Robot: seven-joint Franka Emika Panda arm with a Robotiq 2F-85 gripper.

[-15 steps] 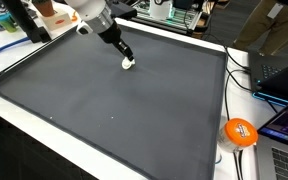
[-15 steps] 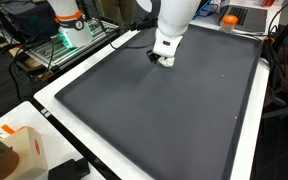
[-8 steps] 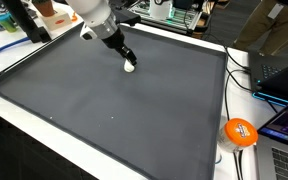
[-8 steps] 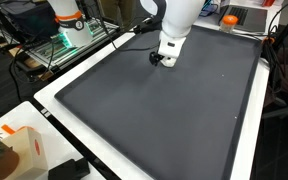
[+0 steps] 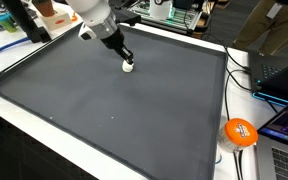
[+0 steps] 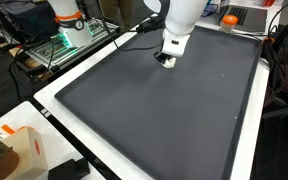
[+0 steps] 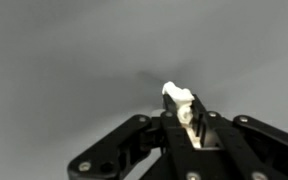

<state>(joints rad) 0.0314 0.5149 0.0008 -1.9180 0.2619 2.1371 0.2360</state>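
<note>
Tool [image 7: 190, 122] is clamped on a small white piece [image 7: 176, 94], seemingly low over the dark bench [image 5: 134, 120] near its far edge.

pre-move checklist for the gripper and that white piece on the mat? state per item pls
1. Grip: white piece sits clamped in the gripper in the wrist view: ok.
2. Seating: the piece sticks out past the tips; how firmly it is held: cannot tell.
3. Contact with the grey mat: the piece is low at its surface in an exterior view; touching or just above: cannot tell.
4. Neighbours: the orange round object lies off the mat, far from the gripper: ok.
</note>
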